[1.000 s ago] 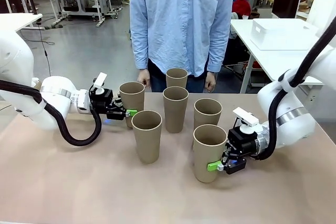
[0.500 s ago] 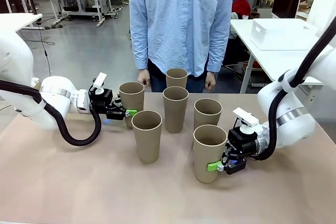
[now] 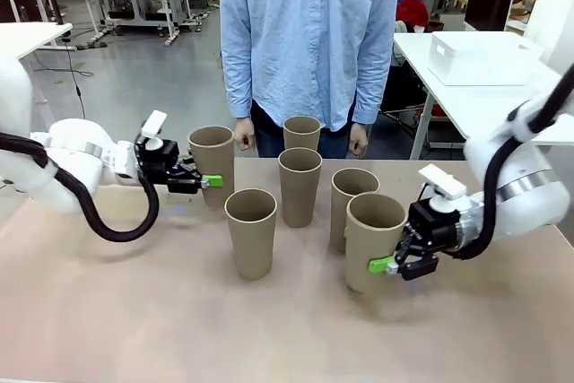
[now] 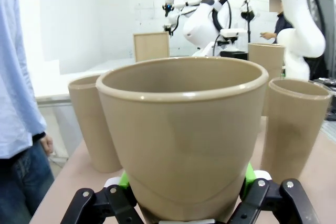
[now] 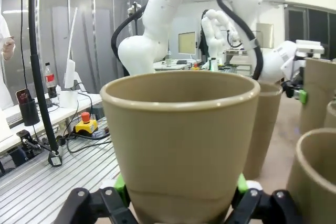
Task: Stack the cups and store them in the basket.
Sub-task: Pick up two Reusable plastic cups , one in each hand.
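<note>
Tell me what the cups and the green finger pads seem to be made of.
Cup: matte tan, no print, with a smooth rolled rim that has a faint sheen. It looks like moulded fibre or matte plastic; I can't tell which. Pads: bright green, even colour, dull surface. Probably rubber or soft plastic.

Left arm reaches level from the worktop's left edge, the left gripper with fingers clamped low on the far-left cup. Right arm bends in from the right edge, its right gripper likewise clamping the near-right cup.
</note>
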Robot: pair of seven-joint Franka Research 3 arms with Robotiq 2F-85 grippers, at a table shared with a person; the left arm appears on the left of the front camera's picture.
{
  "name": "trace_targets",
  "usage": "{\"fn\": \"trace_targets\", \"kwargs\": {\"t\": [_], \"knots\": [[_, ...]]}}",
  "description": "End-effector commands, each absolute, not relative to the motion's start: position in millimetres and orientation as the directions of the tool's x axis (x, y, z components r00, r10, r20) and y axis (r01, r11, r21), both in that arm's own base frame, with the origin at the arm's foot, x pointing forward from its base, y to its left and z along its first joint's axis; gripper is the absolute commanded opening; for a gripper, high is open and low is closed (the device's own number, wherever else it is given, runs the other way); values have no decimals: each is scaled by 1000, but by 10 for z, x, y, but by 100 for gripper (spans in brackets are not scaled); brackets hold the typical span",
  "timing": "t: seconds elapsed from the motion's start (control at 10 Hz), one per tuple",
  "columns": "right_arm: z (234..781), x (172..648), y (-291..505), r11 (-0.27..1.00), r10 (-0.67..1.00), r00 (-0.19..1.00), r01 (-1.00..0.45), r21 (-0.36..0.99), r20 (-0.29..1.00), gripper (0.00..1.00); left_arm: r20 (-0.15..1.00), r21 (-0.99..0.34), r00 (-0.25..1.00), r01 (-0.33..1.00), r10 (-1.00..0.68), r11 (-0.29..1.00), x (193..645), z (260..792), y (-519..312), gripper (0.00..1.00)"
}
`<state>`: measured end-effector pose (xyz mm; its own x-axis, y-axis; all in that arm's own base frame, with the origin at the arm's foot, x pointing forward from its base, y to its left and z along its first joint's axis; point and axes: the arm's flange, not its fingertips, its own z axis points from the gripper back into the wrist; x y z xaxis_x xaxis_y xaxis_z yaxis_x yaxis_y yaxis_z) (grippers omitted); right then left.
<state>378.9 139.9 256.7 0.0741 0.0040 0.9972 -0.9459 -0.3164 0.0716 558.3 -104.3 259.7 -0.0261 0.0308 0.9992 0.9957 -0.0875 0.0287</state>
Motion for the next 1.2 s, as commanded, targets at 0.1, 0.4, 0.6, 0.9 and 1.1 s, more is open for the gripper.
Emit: {"fn": "trace_targets", "kwargs": {"t": [0.1,0.4,0.6,0.9,1.1], "knots": [[3100,3586,941,-201,-49,84,-977,72,995,84,1000,12,-9,990,22,-144,5175,2989,-645,84],[3524,3593,359,-61,-99,69,-996,63,993,84,999,41,-45,985,-20,-167,4764,3197,-155,84],[3669,3618,112,-14,-104,61,-998,60,993,84,997,73,-70,984,24,-161,4552,3277,161,84],[3575,3633,27,21,-97,63,-998,65,993,84,994,99,-90,977,56,-188,4363,3231,207,84],[3419,3565,-18,26,-111,73,-997,76,991,84,991,113,-99,977,86,-181,4234,3195,188,84]]}}
